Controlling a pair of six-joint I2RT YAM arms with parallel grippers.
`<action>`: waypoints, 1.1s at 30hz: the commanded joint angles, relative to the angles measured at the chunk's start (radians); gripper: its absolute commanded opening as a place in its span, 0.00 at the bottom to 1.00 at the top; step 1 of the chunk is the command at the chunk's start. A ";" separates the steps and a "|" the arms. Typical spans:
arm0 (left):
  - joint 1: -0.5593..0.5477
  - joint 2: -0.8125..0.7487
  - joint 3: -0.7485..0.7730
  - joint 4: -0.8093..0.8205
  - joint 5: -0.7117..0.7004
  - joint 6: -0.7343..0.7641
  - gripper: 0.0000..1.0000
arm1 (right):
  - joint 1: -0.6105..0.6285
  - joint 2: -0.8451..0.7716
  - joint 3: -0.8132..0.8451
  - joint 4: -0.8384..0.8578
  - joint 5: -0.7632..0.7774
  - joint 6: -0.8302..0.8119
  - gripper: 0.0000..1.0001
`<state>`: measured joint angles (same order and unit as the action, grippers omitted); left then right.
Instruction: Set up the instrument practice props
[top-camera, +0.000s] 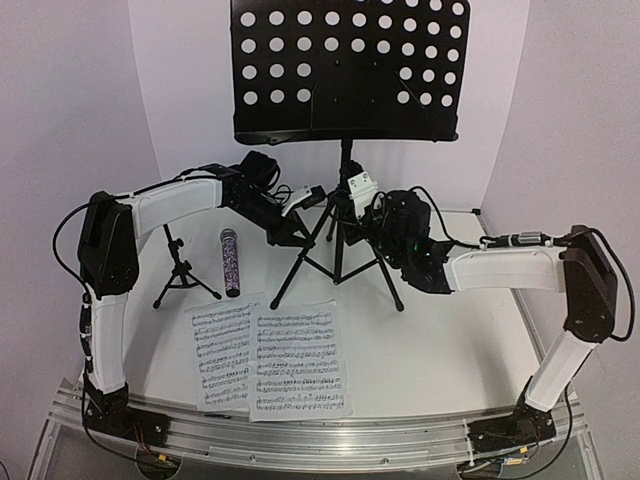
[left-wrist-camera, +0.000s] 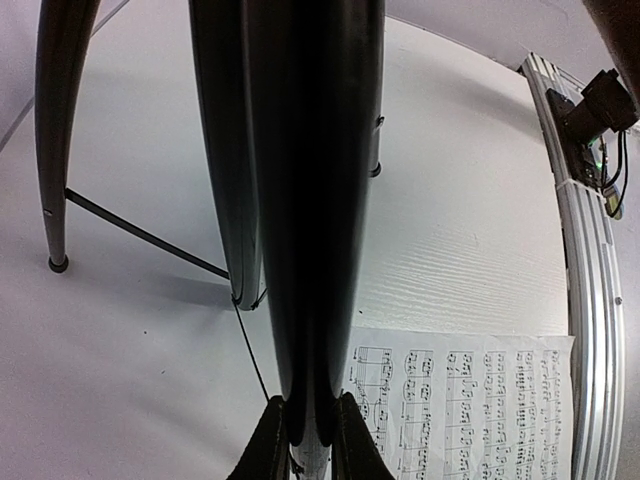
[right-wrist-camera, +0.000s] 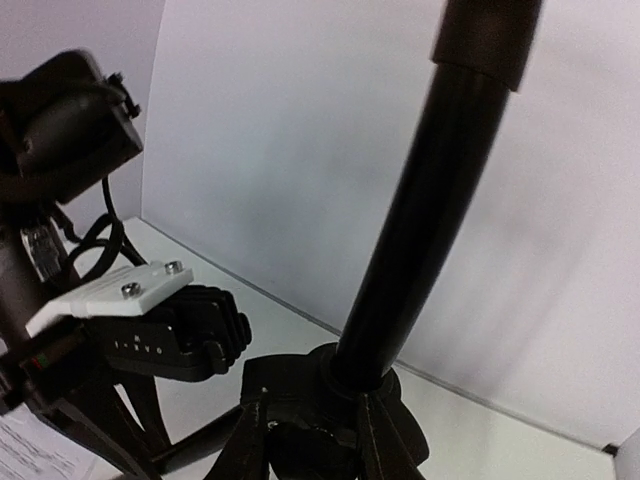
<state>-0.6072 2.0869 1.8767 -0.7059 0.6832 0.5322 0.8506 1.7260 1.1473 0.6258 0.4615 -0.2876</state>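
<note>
The black music stand (top-camera: 340, 262) stands at the back centre, its perforated desk (top-camera: 350, 70) high above the tripod. My left gripper (top-camera: 301, 230) is shut on one tripod leg (left-wrist-camera: 310, 200), a finger (left-wrist-camera: 268, 445) on each side of it. My right gripper (top-camera: 347, 203) is shut on the stand's hub (right-wrist-camera: 320, 395) at the foot of the pole (right-wrist-camera: 420, 230). Two music sheets (top-camera: 270, 358) lie side by side near the front. The glittery microphone (top-camera: 230, 262) lies flat to the left. Beside it stands the small mic stand (top-camera: 180, 272).
An aluminium rail (top-camera: 300, 440) runs along the near edge and carries both arm bases. White walls close in behind and at both sides. Cables loop off both arms. The stand's other legs (top-camera: 385, 275) splay over the table's middle.
</note>
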 joint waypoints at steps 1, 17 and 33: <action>-0.013 0.016 -0.011 0.008 0.017 0.023 0.00 | 0.014 0.004 -0.017 -0.058 0.078 0.516 0.00; -0.013 0.015 -0.013 0.008 0.013 0.025 0.00 | 0.030 0.009 -0.005 -0.061 0.048 0.783 0.13; -0.013 0.018 -0.002 0.002 0.019 0.041 0.00 | 0.096 -0.298 -0.070 -0.408 -0.020 -0.408 0.60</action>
<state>-0.6060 2.0869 1.8759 -0.7052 0.6830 0.5332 0.9134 1.4490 1.0805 0.3599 0.4439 -0.1330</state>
